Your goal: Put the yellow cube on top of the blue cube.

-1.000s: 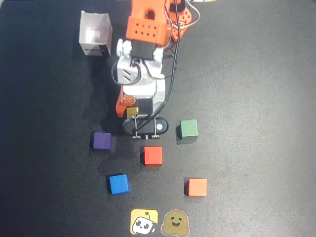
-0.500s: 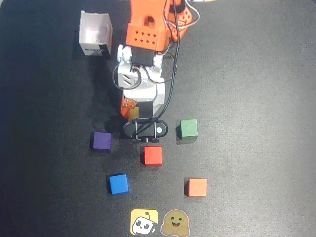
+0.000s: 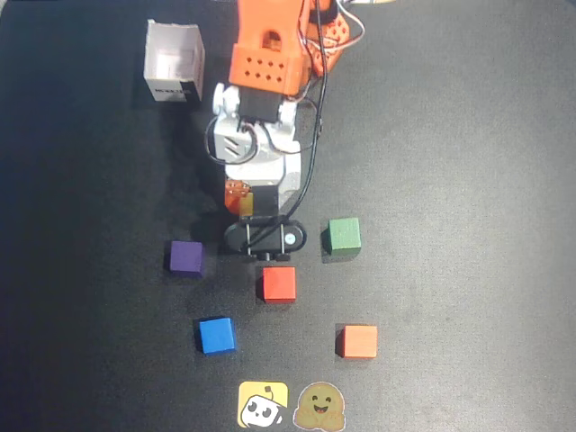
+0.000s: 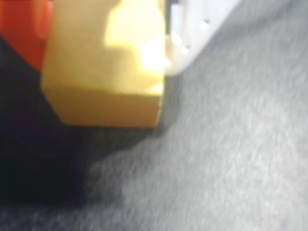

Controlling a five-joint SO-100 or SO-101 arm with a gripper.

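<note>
In the wrist view the yellow cube (image 4: 103,72) fills the upper left. It is pressed between the orange finger (image 4: 21,29) on its left and the white finger (image 4: 192,29) on its right, so my gripper (image 4: 106,43) is shut on it. From overhead, only a sliver of the yellow cube (image 3: 246,204) shows under the gripper (image 3: 245,205), just above the black wrist camera mount. The blue cube (image 3: 216,335) sits on the mat at the lower left of the overhead view, well apart from the gripper. I cannot tell whether the yellow cube is off the mat.
On the black mat lie a purple cube (image 3: 185,257), a red cube (image 3: 279,283), a green cube (image 3: 343,234) and an orange cube (image 3: 359,341). Two flat stickers (image 3: 263,404) lie at the bottom edge. A white open box (image 3: 174,61) stands at the upper left.
The orange finger has swung in from the left and shut against the yellow cube. The arm has barely moved in the overhead view.
</note>
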